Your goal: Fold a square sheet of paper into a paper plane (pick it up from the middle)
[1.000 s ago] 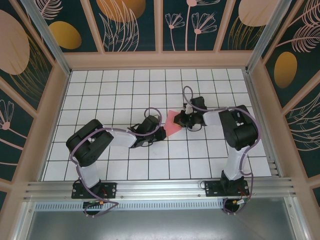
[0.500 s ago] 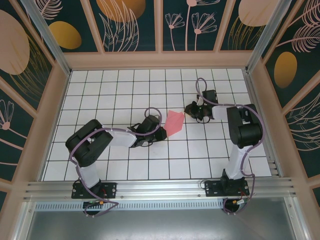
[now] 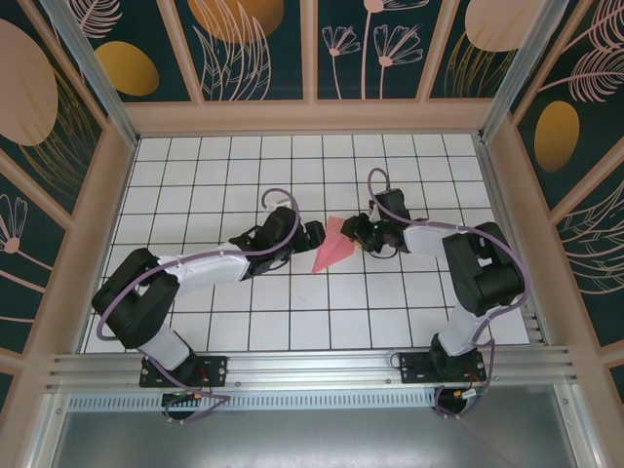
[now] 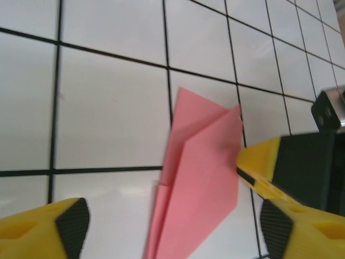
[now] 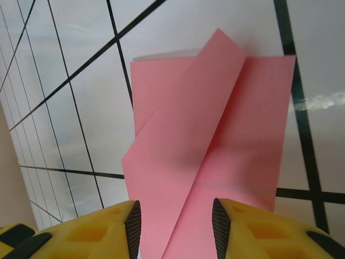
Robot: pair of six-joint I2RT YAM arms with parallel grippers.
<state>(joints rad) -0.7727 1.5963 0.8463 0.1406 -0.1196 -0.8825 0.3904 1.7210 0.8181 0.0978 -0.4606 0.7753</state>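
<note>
The square sheet of paper lies on the tiles folded into a salmon-pink paper plane, its sharp tip pointing toward the near left. My left gripper is at its left edge, jaws wide open. In the left wrist view the paper plane lies flat between the open left gripper fingers. My right gripper is at the plane's broad right end. From the right wrist, the plane runs under the open right gripper, whose pads stand apart on either side of it. The right gripper's yellow finger touches the plane's edge.
The white gridded table has free tiles all round the paper. Beige frame walls close off the left, back and right sides. An aluminium rail with both arm bases runs along the near edge.
Both grippers have opened. The left arm has lifted away from the paper's near tip, toward the back. The right gripper pulled back, then returned to the paper's right end. The paper now lies as a narrower dart.
</note>
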